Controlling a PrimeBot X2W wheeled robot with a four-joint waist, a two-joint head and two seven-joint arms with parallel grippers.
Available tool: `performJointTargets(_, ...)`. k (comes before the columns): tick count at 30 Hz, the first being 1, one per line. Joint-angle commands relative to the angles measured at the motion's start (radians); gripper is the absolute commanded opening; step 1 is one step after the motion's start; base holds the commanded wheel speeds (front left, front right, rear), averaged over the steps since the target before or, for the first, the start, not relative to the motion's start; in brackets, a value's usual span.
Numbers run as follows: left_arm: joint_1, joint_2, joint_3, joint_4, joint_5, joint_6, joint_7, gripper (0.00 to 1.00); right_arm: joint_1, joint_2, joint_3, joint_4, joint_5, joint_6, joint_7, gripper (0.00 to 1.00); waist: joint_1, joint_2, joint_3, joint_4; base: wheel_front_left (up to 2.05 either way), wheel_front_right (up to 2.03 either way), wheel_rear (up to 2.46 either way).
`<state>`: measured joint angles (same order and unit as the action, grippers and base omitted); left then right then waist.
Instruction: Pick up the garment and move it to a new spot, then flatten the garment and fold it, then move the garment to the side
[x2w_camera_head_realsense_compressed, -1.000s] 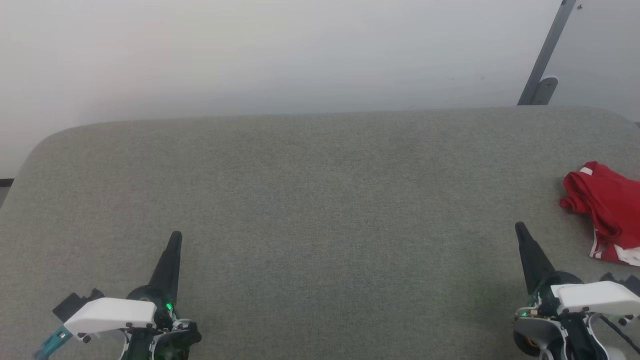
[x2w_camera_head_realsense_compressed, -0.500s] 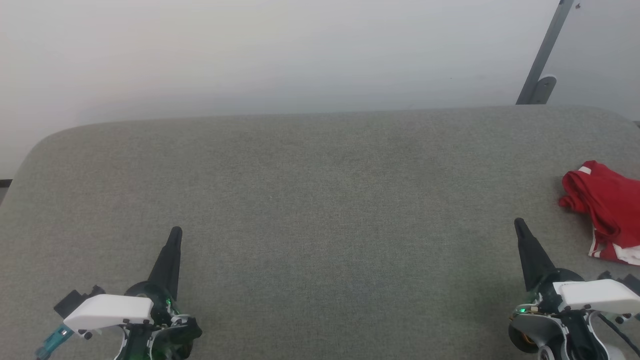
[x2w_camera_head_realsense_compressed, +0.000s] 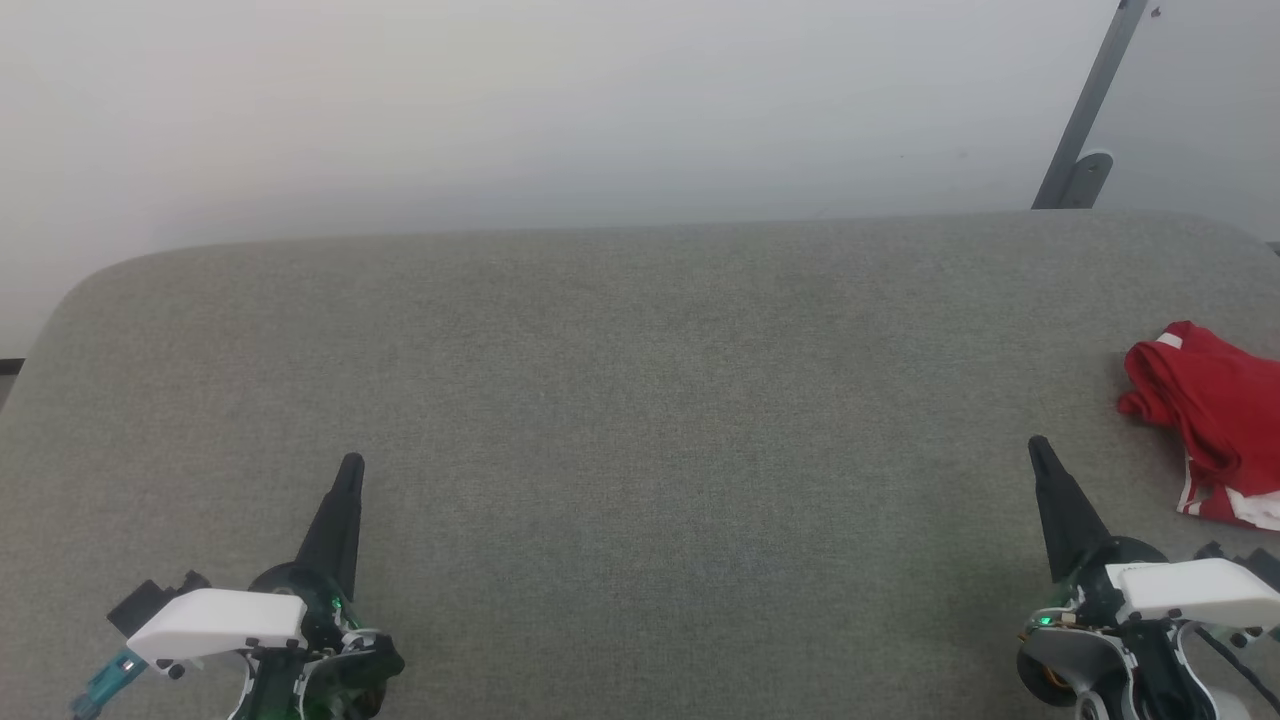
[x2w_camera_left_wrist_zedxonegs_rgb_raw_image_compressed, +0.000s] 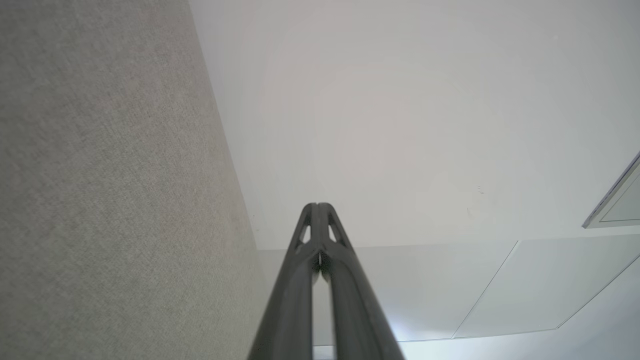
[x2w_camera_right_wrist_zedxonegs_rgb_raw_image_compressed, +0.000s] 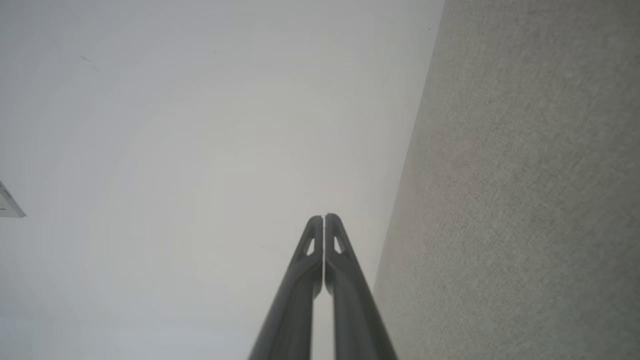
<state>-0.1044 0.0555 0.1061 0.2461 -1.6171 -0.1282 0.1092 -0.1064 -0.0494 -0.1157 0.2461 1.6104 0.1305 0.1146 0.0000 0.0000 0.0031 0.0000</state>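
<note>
Both were closed tight and empty: the left gripper (x2w_camera_head_realsense_compressed: 350, 466) by the table's (x2w_camera_head_realsense_compressed: 640, 380) near-left corner, the right gripper (x2w_camera_head_realsense_compressed: 1038, 447) by its near-right. The garment (x2w_camera_head_realsense_compressed: 1215, 415) lay folded at the right edge, already moved aside. The job looked done — both arms stayed at rest.

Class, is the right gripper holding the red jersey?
No. The right gripper is shut on nothing, apart from the folded jersey.
</note>
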Motion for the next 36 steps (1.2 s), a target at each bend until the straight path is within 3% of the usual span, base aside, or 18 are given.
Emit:
performJointTargets(1,-0.01,-0.001,0.004,-0.001,-0.001,-0.005,0.004,0.0,-0.005,0.002,0.0,-0.003,0.004,0.0,0.003,0.0,0.0,0.0,0.0,0.0,0.0,0.0,0.0)
performJointTargets(36,-0.01,-0.003,0.007,-0.001,0.003,-0.005,0.005,0.0,-0.005,0.002,0.0,-0.003,0.004,0.0,0.002,0.0,0.0,0.0,0.0,0.0,0.0,0.0,0.0)
